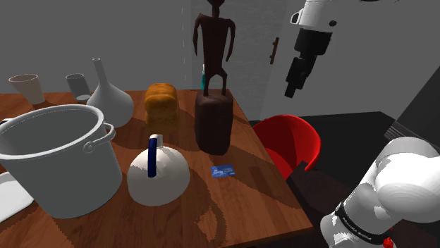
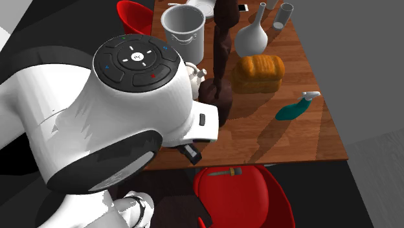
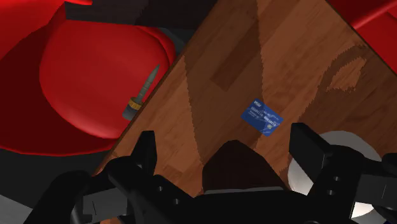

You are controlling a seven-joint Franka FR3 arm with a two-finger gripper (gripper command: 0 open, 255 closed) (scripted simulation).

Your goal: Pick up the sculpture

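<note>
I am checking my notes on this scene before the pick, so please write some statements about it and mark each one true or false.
1. The gripper is open and holds nothing. True.
2. The sculpture stands upright on the table. True.
3. A small tool lies on the red chair. True.
4. The blue card lies on the red chair. False: it lies on the table, near the sculpture's base.
5. The bread is inside the grey pot. False: it sits on the table, outside the grey pot.
</note>
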